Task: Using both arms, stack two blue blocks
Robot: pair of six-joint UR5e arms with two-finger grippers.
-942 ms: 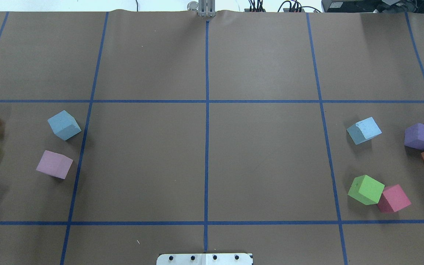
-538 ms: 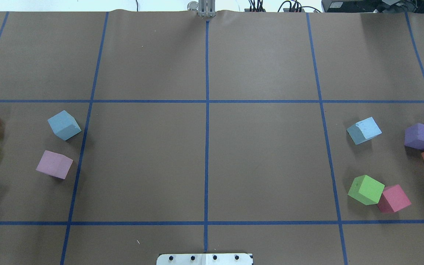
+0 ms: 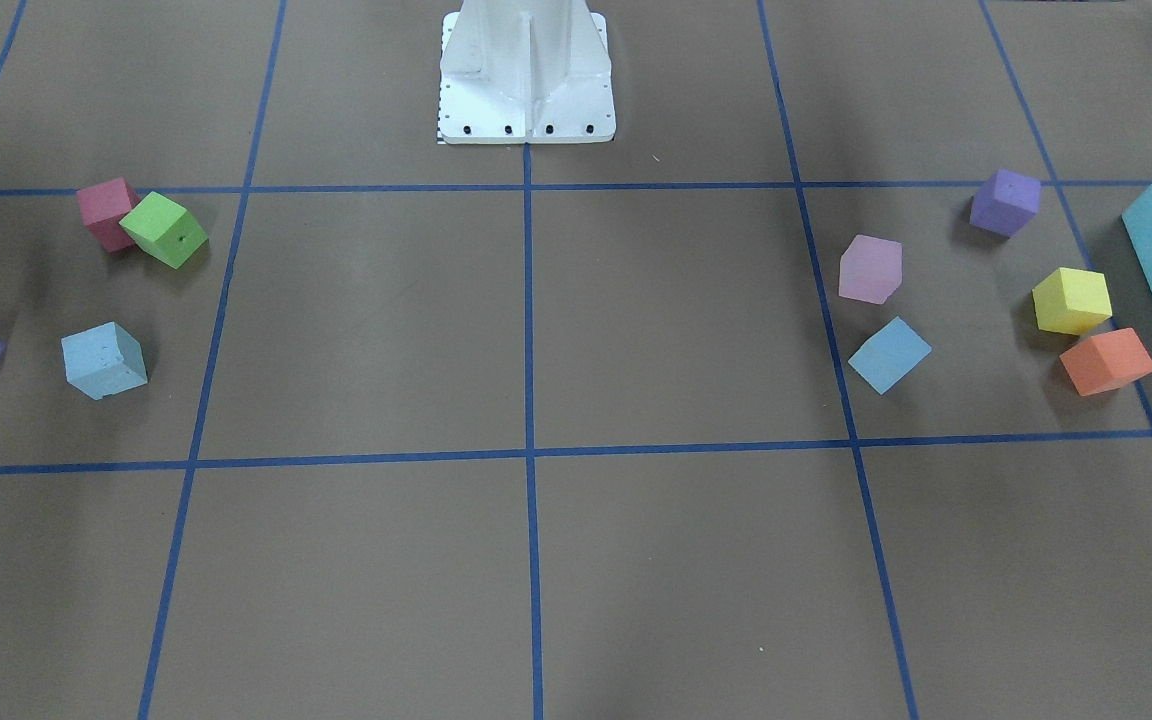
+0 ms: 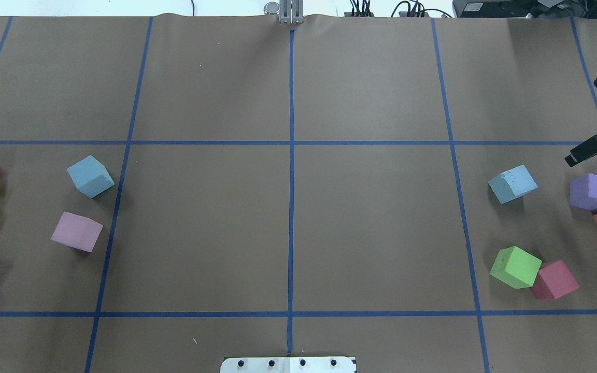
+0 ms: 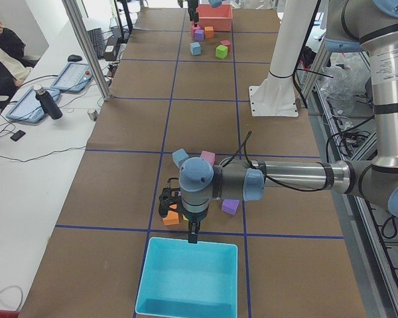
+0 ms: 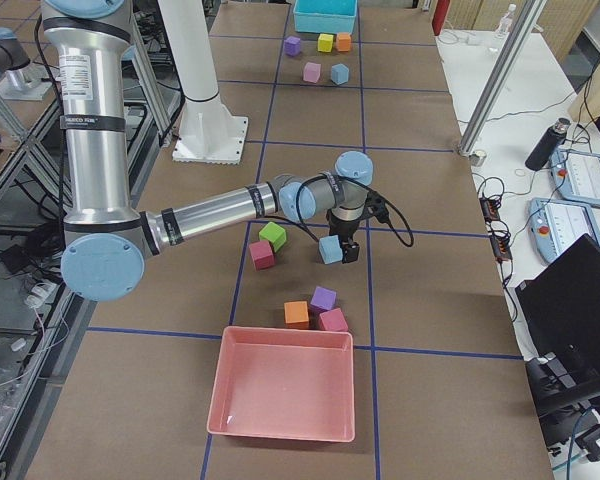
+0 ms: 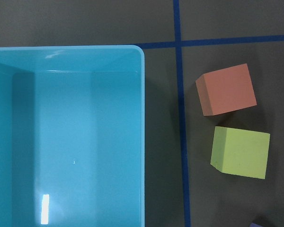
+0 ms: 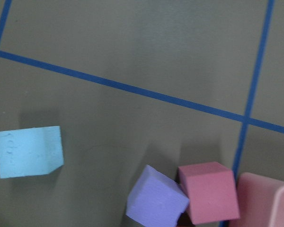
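Brown gridded paper covers the surface; both blue blocks rest on it, unstacked. Left gripper, width untellable, hovers at the turquoise box rim, well apart from the left blue block lying toward centre. Right gripper, width also unclear, hangs nearer the dented blue block, which lies just inboard.

The left arm reaches out with its forearm level and its wrist bent, so the left gripper points straight down; whether its fingers are parted cannot be told. The right arm is also stretched out with a level forearm. The right gripper hangs down from the wrist, and its finger spacing is unclear.
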